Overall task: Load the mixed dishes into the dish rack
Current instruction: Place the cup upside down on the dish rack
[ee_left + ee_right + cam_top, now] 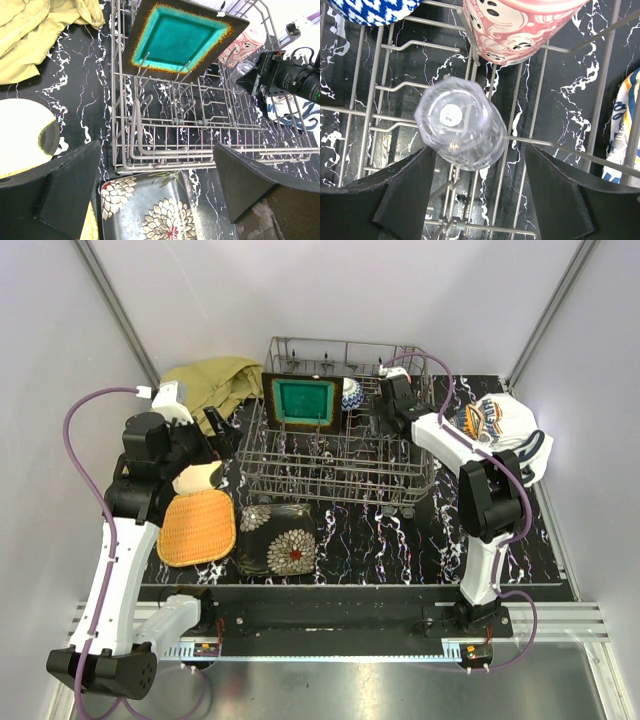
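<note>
The right gripper (477, 155), spread, straddles the upturned glass (460, 127) at two o'clock in the rack (560, 145), seemingly mouth-down to drain. The left gripper (156, 145), spread wide, hovers near the rack's left front corner.

White arms (110, 570), black joints (150, 440); purple cables (100, 393).

Teal plate (303, 400) leaning upright in grey wire rack (345, 480); clear glass (460, 122) among tines.

In the rack (340, 455), a square plate (303, 400) leans at back left; a glass (460, 127) sits at back right, a cup (520, 25) just beside it. A floral plate lies before the rack, a woven plate (197, 527) left of it, a printed cloth (500, 425) right of the rack.
</note>
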`<act>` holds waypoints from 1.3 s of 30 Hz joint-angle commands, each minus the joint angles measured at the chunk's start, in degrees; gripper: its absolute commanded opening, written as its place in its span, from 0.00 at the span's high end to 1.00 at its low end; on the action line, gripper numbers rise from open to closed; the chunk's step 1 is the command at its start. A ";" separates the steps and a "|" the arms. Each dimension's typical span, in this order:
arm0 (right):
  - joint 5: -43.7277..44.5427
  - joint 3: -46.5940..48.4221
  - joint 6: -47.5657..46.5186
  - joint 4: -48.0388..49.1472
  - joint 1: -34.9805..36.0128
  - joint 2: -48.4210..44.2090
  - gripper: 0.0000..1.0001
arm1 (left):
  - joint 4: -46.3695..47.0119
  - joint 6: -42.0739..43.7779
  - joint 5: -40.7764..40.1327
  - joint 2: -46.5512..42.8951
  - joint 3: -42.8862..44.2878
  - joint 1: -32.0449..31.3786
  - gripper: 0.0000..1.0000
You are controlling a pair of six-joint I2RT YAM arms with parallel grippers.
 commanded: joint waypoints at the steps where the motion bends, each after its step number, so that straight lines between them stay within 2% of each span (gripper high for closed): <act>1: 0.09 -0.04 0.19 0.61 -0.73 -7.25 0.22 | 1.78 0.17 0.06 -1.31 0.05 0.22 0.01; 10: -1.66 0.75 1.77 0.52 -0.73 -22.70 0.21 | 1.69 -0.44 -0.03 -2.36 -0.39 0.31 0.01; 18: -9.66 -4.52 8.00 -5.09 1.02 -37.74 0.21 | 1.60 -1.59 -0.12 -3.24 0.14 0.31 0.01; 21: -4.93 -7.16 8.71 -10.10 7.34 -45.38 0.21 | 1.60 -2.03 0.23 -3.42 0.32 0.31 0.01; 22: -3.09 -8.73 9.50 -12.81 11.36 -46.89 0.21 | 1.52 -2.03 0.23 -3.50 0.40 0.31 0.01; 26: -1.58 -15.32 20.03 -16.61 20.78 -55.23 0.23 | 1.17 -2.03 -0.12 -4.29 0.05 0.22 0.01; 29: 2.89 -21.39 26.01 -17.14 29.39 -57.88 0.23 | 0.81 -2.03 -0.21 -4.64 -0.12 0.22 0.01; 34: 10.29 -27.02 33.74 -17.15 40.82 -56.93 0.23 | 0.37 -2.73 0.58 -5.44 -0.30 0.22 0.01; 39: 19.94 -27.38 41.55 -14.07 55.06 -47.18 0.22 | -0.77 -2.56 0.23 -6.40 0.14 0.22 0.01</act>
